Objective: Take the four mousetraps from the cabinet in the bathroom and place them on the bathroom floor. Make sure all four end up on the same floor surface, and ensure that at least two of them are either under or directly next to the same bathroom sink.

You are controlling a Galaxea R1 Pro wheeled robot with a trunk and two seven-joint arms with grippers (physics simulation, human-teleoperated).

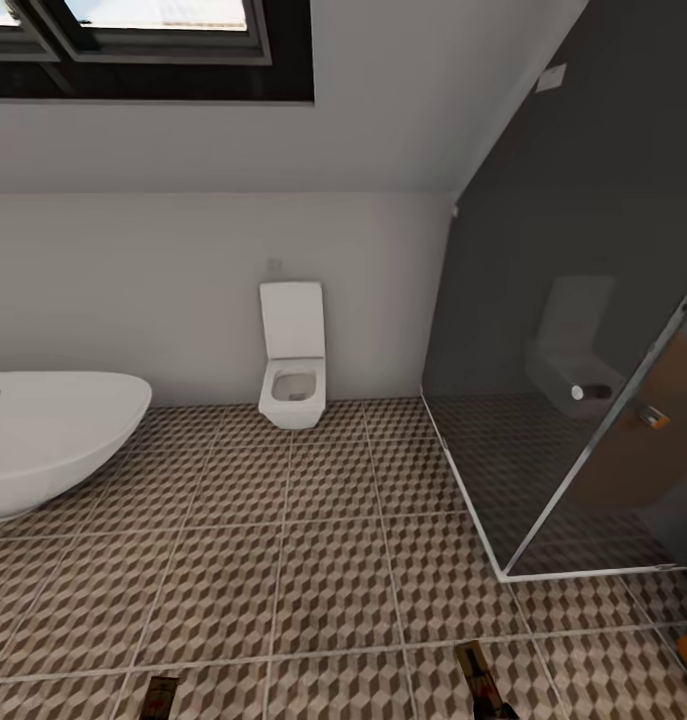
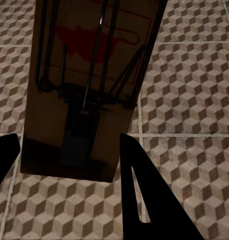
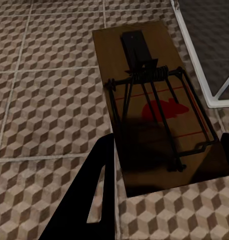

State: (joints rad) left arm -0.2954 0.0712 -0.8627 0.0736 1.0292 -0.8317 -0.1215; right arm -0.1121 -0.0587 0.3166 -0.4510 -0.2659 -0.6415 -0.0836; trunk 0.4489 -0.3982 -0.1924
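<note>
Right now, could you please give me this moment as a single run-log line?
place: bathroom floor | left hand: shut on trap | right hand: shut on trap | ahead: toilet, tub, shower

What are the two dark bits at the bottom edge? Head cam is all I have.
Observer: Likely mousetraps. The left gripper is shut on the first mousetrap, with its red mark facing the wrist camera.
Operator: Right side too?
Observer: Yes. The right gripper is shut on the second mousetrap, wire side showing.
Operator: What's under the right one?
Observer: Cube-pattern floor tiles, with the white shower frame close beside it.
</note>
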